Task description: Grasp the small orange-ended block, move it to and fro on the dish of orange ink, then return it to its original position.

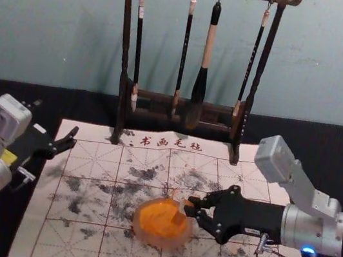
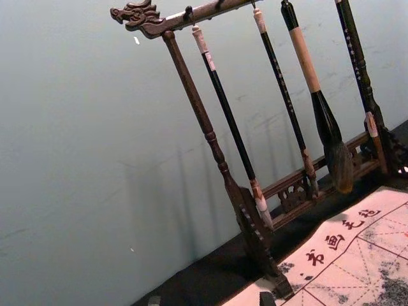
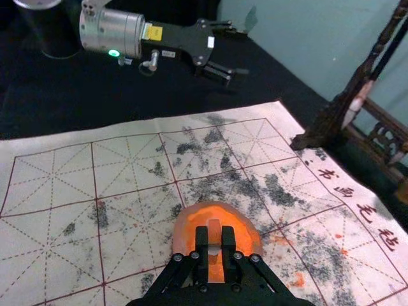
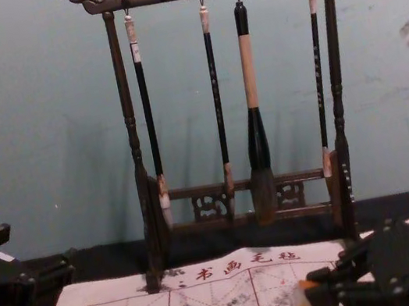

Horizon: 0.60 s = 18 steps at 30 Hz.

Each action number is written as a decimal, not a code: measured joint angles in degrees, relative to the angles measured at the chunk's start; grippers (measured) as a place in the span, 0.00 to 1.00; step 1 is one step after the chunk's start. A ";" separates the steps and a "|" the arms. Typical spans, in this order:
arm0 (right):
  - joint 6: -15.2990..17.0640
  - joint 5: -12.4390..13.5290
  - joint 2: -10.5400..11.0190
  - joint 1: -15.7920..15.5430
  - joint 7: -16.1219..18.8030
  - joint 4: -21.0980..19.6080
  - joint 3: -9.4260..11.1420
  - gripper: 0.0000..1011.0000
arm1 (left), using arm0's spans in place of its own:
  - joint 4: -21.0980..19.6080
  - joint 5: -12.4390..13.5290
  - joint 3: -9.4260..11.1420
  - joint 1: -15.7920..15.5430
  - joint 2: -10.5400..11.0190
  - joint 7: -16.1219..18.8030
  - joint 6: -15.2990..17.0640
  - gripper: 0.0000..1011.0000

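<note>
The right gripper [image 1: 190, 206] had its 2 slim black fingers clamped on the small block [image 3: 214, 240], a squared, pale piece with orange on it, over the round dish [image 1: 136, 223] of orange ink; whether they touched, I could not tell. Beneath the claw spread a creased, grid-ruled mat [image 1: 71, 246], blotchy with dark smudges. Beyond it stood a carved wooden rack [image 1: 126, 38] with 4 slender-handled brushes [image 1: 208, 48]. The left gripper [image 1: 75, 137], fingers apart, hung across the mat from the claw.
</note>
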 joint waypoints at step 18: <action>1.26 -1.71 -2.74 4.03 -0.45 4.08 -4.17 0.09 | 0.00 0.00 0.00 0.00 0.00 0.00 0.00 0.99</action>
